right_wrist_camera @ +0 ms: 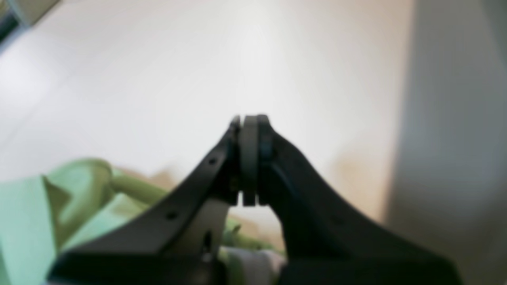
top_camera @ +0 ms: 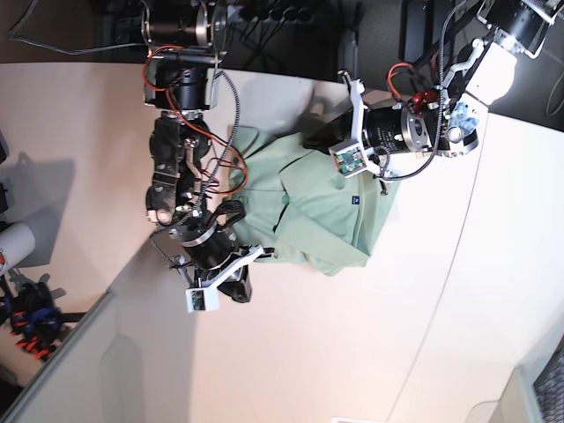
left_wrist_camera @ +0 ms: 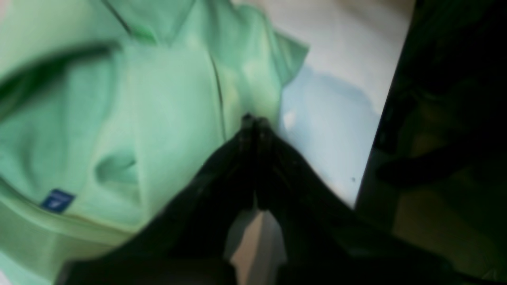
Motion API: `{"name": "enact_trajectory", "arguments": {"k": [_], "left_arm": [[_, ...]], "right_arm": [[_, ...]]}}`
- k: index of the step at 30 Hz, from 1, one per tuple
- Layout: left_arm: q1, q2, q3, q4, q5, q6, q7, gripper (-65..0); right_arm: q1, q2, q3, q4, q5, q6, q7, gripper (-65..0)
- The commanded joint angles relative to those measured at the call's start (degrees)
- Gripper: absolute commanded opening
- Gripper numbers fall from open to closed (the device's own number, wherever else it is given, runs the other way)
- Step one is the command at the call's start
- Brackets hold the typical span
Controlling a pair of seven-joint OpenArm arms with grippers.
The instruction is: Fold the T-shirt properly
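The pale mint-green T-shirt (top_camera: 317, 211) lies crumpled on the white table (top_camera: 352, 352), with its tiny blue tag (top_camera: 356, 199) showing. In the left wrist view the T-shirt (left_wrist_camera: 119, 118) fills the left side, with the tag (left_wrist_camera: 57, 200) low and the collar (left_wrist_camera: 138, 31) at the top. My left gripper (left_wrist_camera: 255, 118) is shut, its tips over the shirt's right edge; I see no fabric between them. It is at the shirt's far edge (top_camera: 310, 130). My right gripper (right_wrist_camera: 249, 118) is shut and empty, beside the shirt's near-left edge (top_camera: 242, 286). Bunched shirt fabric (right_wrist_camera: 23, 221) lies behind it.
The table's edge runs close to my left gripper, with dark floor (left_wrist_camera: 435, 118) past it. Cables and arm bases (top_camera: 185, 53) stand at the back. A white cup (top_camera: 9, 242) and small tools (top_camera: 26, 317) are off the table at the left.
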Motion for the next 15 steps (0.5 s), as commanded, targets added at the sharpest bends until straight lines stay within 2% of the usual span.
{"name": "enact_trajectory", "arguments": {"k": [1,7,9,15], "left_arm": [[-1.97,0.57,-0.28,-0.79,-0.68,-0.19,-1.51,-65.0],[-6.91,0.61,-1.84,-8.59,2.29,-0.19,-1.51,-65.0],[-8.37,-0.37,-3.21,-10.60,3.21,-0.19,-2.43,-65.0],[-12.46,-5.60,-5.86,-15.93,5.99,-0.19,-9.77,-65.0]], "right_arm": [[2.19,0.42,-1.75,-0.52,0.22,0.35,1.60,-65.0],[0.33,4.11,-11.82,-0.33,-4.07,0.33,1.33,-65.0],[-1.25,5.79,-12.79,1.16,-4.07,0.31,1.11,-65.0],[-8.55,10.34,-12.70,10.71,-2.45,0.28,-1.27,-65.0]]}}
